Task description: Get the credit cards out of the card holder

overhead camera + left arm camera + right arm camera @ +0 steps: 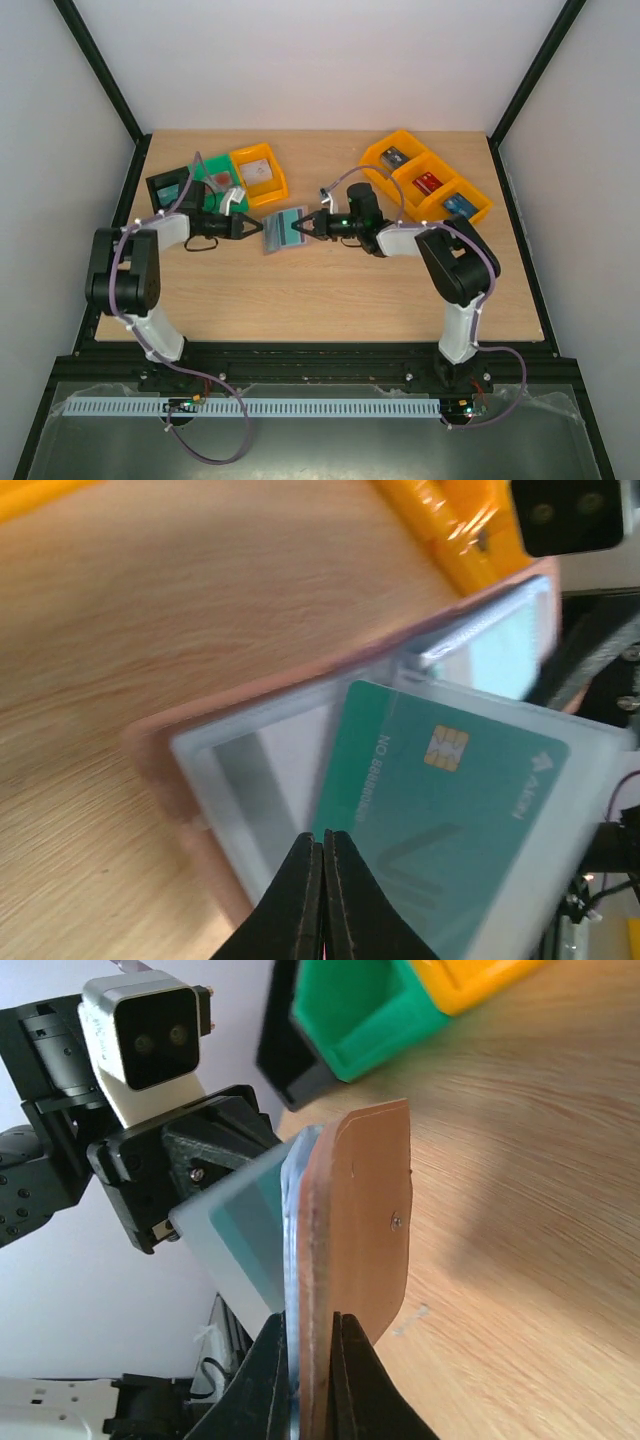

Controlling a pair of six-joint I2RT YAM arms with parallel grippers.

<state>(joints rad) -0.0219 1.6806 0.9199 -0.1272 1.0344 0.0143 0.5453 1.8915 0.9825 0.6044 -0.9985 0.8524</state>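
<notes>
The card holder (277,240) stands open at the table's middle, tan-brown outside (358,1230) and light blue inside (235,765). A teal card (440,790) with a chip sticks out of its inner panel at an angle; it also shows in the top view (291,227) and the right wrist view (248,1228). My left gripper (258,229) is shut, its tips (322,838) pinching the teal card's near edge. My right gripper (304,228) is shut on the holder's other edge (310,1325), holding it tilted up off the wood. Another card shows in the holder.
Black (168,187), green (215,180) and orange (262,173) bins stand behind the left gripper. A row of orange bins (425,180) with cards inside stands at the back right. The green bin (360,1010) lies beyond the holder in the right wrist view.
</notes>
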